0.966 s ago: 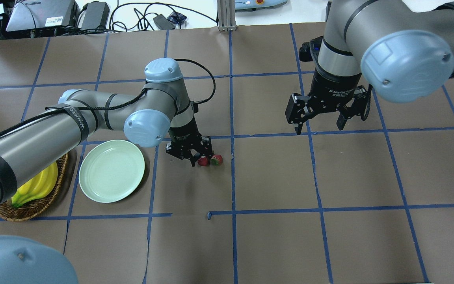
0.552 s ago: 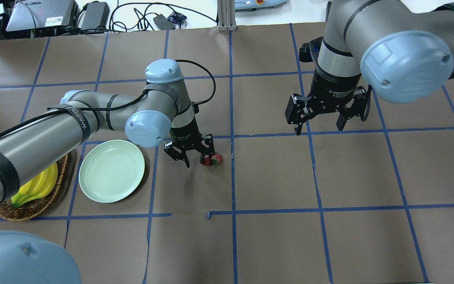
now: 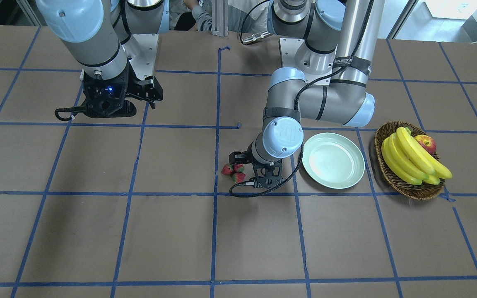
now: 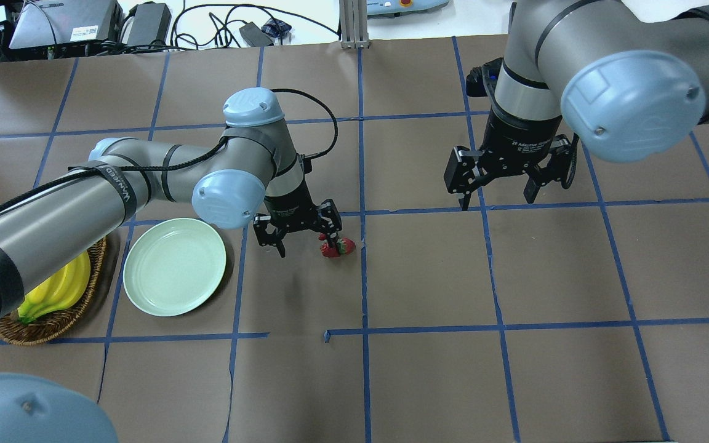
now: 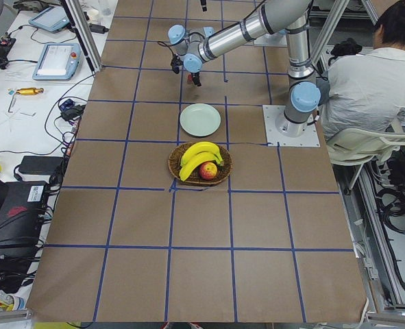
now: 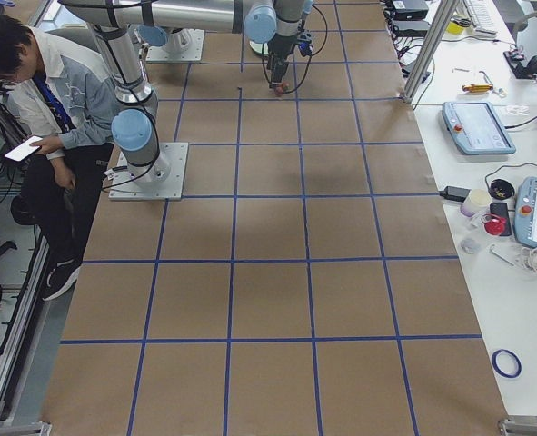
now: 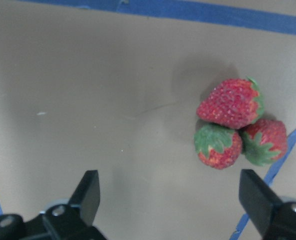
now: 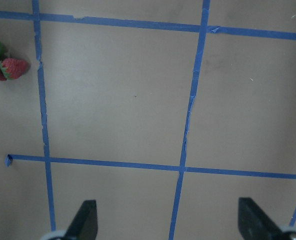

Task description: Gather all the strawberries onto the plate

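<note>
Three red strawberries (image 7: 238,131) with green tops lie touching in a cluster on the brown table; they also show in the overhead view (image 4: 333,248), the front view (image 3: 232,172) and at the left edge of the right wrist view (image 8: 3,64). My left gripper (image 4: 304,241) is open and empty just above the table. In the left wrist view (image 7: 173,200) the cluster lies ahead of its right finger, not between the fingers. The mint-green plate (image 4: 174,268) sits empty left of it. My right gripper (image 4: 498,197) is open and empty, well off to the right.
A wicker basket (image 3: 420,191) with bananas (image 3: 408,159) and an apple (image 3: 426,143) stands just beyond the plate, under my left arm. Blue tape lines grid the table. A seated person (image 5: 373,75) is beside the robot base.
My left gripper has opened wider and risen a little. The right arm is still.
</note>
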Controlling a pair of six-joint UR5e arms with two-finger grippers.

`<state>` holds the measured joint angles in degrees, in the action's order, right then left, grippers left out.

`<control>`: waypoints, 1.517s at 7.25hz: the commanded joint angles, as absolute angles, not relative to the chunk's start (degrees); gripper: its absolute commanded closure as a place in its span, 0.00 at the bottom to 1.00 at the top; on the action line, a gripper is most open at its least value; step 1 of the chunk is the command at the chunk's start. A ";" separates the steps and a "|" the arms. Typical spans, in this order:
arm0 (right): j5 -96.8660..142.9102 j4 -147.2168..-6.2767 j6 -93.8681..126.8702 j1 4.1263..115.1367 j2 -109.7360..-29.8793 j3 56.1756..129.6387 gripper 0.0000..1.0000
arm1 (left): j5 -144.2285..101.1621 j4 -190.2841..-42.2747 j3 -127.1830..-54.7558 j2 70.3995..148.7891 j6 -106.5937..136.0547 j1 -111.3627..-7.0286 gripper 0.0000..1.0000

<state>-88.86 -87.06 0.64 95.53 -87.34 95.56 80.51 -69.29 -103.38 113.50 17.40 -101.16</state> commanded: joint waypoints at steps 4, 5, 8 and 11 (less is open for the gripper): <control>-88.86 -87.10 1.67 95.62 -87.19 95.62 0.00 | 76.93 -67.59 -103.45 115.14 18.19 -101.16 0.00; -88.86 -87.10 1.67 95.62 -87.10 95.54 0.00 | 76.64 -67.59 -103.62 115.22 18.19 -101.16 0.01; -88.77 -87.01 1.58 95.71 -87.01 95.62 0.00 | 76.90 -67.59 -103.89 116.28 17.93 -101.16 0.03; -88.86 -87.80 1.58 95.71 -86.48 95.62 0.00 | 77.17 -67.76 -103.80 116.19 17.49 -101.16 0.03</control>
